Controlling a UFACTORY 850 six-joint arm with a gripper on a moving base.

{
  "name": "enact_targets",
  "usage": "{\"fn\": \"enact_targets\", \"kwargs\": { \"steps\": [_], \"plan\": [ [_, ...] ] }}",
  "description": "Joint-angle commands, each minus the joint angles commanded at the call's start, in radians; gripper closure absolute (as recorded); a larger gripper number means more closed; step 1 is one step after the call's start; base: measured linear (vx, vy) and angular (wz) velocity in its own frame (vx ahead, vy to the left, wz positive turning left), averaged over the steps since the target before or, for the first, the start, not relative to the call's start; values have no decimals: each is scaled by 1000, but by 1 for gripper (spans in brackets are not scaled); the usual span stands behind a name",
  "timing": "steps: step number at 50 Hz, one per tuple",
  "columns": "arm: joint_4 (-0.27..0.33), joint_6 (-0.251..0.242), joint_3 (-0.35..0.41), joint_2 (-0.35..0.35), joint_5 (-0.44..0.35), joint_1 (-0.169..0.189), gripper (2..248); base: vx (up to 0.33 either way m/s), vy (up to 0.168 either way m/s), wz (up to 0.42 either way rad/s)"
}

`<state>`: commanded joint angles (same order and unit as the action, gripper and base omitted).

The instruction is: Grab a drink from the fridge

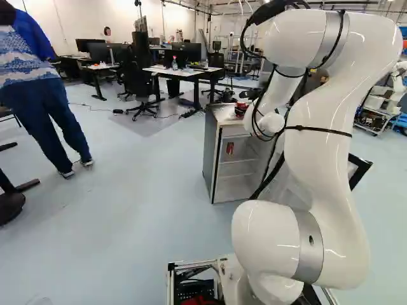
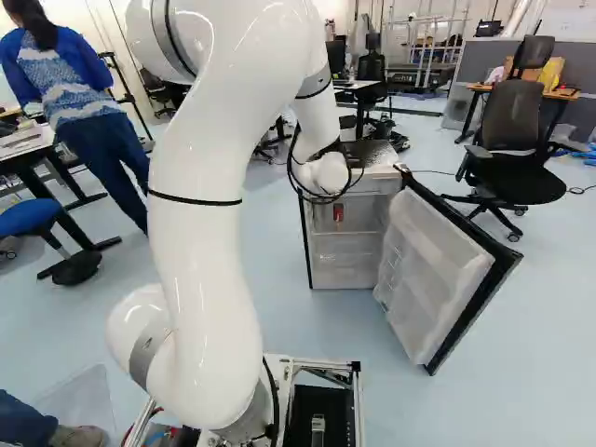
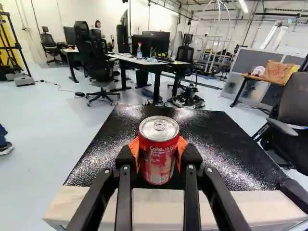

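My gripper (image 1: pixel 241 109) shows small and dark by the fridge top in the left base view; the wrist hides it in the right one. In the wrist view the gripper (image 3: pixel 158 153) is shut on a red drink can (image 3: pixel 156 163), orange pads on both sides of it. The can is upright over the fridge's black top (image 3: pixel 202 144), near its pale front edge; whether it touches is unclear. Below, the fridge (image 2: pixel 307 244) stands open with its door (image 2: pixel 438 279) swung out. Another red can (image 2: pixel 338 212) is on an upper shelf inside (image 1: pixel 229 149).
The open door juts toward the base, right of the fridge in the right base view. Beyond the fridge are desks (image 3: pixel 139 61) and an office chair (image 3: pixel 98 60). A black chair (image 2: pixel 512 140) stands behind the door. Another robot (image 1: pixel 397 79) shows at the left base view's right edge.
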<state>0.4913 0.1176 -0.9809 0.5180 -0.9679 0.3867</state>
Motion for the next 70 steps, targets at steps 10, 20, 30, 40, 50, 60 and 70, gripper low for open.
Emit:
{"fn": "enact_targets", "kwargs": {
  "steps": [10,20,30,40,50,60,70],
  "plan": [
    [0,0,0,0,0,0,153,0,0,0],
    [0,35,0,0,0,0,153,0,0,0],
    [0,35,0,0,0,0,153,0,0,0],
    [0,35,0,3,0,0,153,0,0,0],
    [0,35,-2,21,0,0,153,0,0,0],
    [0,35,-2,23,0,0,153,0,0,0],
    [0,35,-2,23,0,0,142,0,0,0]
  ]
}}
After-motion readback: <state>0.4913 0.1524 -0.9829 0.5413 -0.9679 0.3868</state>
